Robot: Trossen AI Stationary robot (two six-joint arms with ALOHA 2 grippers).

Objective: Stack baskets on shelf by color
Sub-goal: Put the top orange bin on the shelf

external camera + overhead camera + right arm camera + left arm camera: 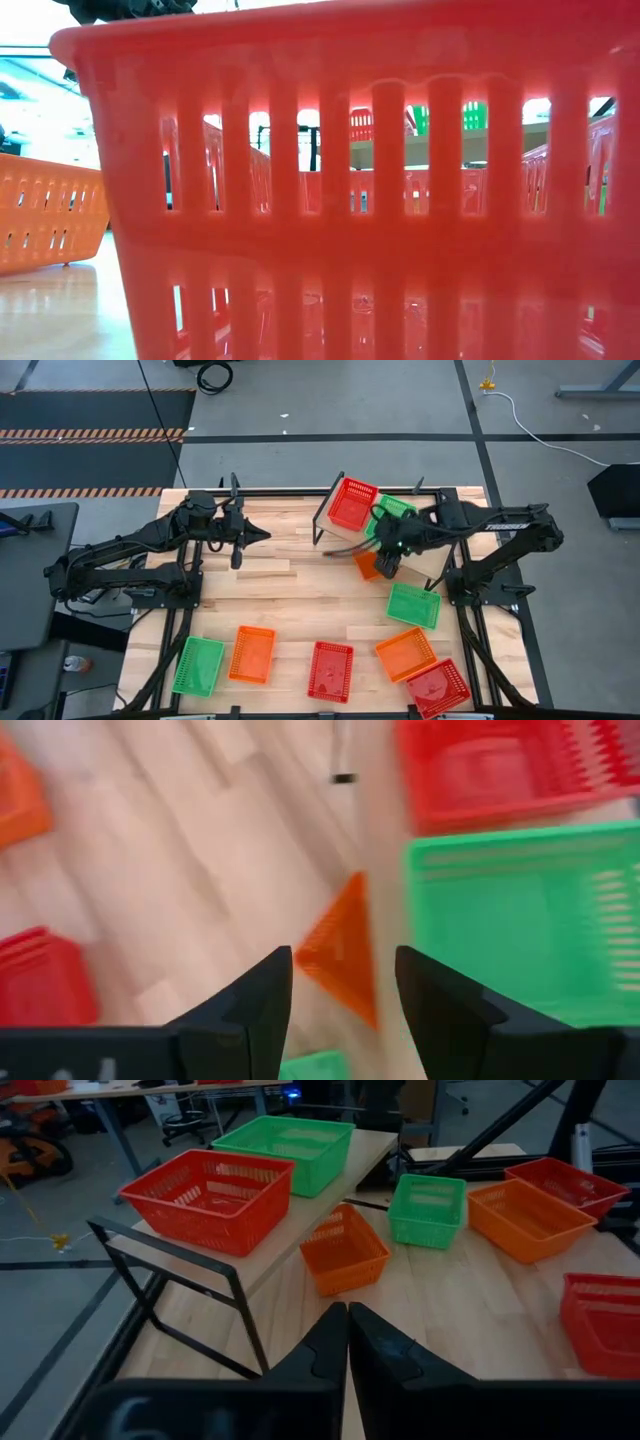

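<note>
Alignment first: I am holding the right gripper (343, 982) above the orange basket (368, 564) that is lying on the tabletop just beside the shelf (420, 555), at its low front edge. In the right wrist view the fingers are spread with nothing between them, and a corner of that basket is showing in the gap, so the basket is lying below and slightly ahead of the gripper. Its long axis I cannot tell from above, because the arm is covering most of it; in the left wrist view it is sitting skewed to the shelf edge.

I am judging the right arm far nearer than the left. The left gripper (347, 1342) is waiting well apart, near the table's far left, its fingers pressed together.

On the shelf, a red basket (352, 503) and a green basket (396, 510) are sitting side by side; both are looking empty. The space for orange is not yet filled.

Six more baskets are lying loose along the near tabletop, none nested.
</note>
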